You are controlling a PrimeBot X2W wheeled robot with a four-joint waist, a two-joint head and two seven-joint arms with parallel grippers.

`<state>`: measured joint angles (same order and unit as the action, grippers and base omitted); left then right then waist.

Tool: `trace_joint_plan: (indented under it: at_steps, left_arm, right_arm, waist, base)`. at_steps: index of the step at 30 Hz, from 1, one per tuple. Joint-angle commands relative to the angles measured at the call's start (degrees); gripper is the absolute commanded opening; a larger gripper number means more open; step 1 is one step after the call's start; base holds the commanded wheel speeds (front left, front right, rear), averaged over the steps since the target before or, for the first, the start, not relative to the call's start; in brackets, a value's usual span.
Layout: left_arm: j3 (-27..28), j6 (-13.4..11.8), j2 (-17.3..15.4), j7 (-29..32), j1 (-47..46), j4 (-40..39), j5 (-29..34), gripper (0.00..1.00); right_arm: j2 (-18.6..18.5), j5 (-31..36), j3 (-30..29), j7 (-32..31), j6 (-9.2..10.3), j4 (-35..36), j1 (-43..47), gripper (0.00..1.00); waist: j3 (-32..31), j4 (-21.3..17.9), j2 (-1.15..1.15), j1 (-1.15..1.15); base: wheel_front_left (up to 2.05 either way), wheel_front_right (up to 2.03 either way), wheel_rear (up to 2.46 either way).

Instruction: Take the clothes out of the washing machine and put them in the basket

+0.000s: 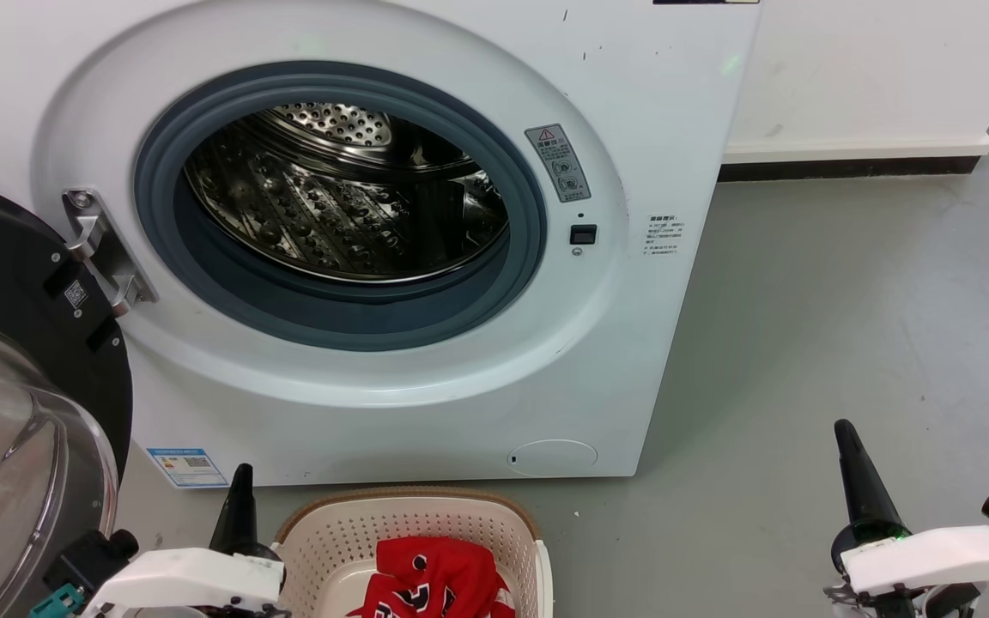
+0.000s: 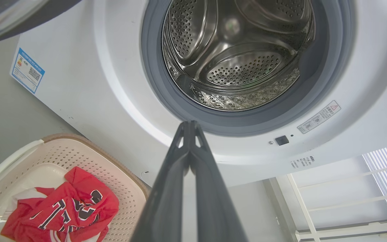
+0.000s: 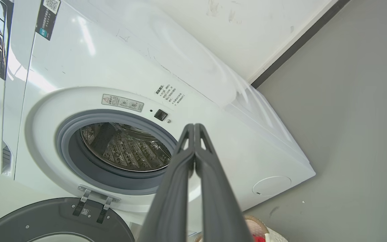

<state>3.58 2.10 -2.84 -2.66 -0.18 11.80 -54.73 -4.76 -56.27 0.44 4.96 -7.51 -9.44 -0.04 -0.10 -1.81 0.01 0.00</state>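
At lower left of the head view, left gripper [image 1: 243,474]: two dark fingers pressed together, clamped on nothing, touching nothing, tip pointing up the frame just left of the basket [image 1: 323,536]. In the left wrist view, same closed pair rising from bottom centre, tip over the lower arc of the grey seal [image 2: 247,124]. At lower right of the head view, right gripper [image 1: 843,429]: fingers likewise together, holding nothing, upright over bare grey floor [image 1: 846,326], well apart from basket and machine.

Bottom centre of the head view: basket on the floor just in front of the washing machine [image 1: 658,112], brown rim near the machine's lower edge. Inside it, the clothes [image 1: 439,577], a bright red heap with white and black lettering, toward the right side, cut off by the frame's bottom edge.

Centre-left: round opening ringed by the seal, perforated steel drum [image 1: 340,223] behind. Far left: door [image 1: 14,275] swung wide on its hinge [image 1: 104,249], black rim and glass bowl close beside the left gripper. Right half of the frame: open floor back to the white wall [image 1: 872,69] and dark skirting [image 1: 846,167].
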Motion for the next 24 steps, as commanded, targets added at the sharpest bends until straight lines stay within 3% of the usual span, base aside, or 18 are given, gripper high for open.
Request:
trace_joint_plan:
  at_steps: [1,24]
  left_arm:
    - [0.2,0.5,0.0,0.5,-1.3,-0.3,-1.8,0.0]
    - [1.4,2.5,-0.1,3.9,-3.3,0.7,-15.5,0.0]
  right_arm:
    - [-0.4,-2.0,-0.3,-0.3,0.01,0.2,-1.7,0.0]
    - [-0.3,-16.0,-1.7,-3.7,0.01,-1.6,-3.4,0.0]
  waist:
    - [0.0,0.0,-0.01,0.0]
    - [0.1,0.6,-0.01,0.0]
  base:
    - [0.0,0.0,0.0]
    - [0.0,0.0,0.0]
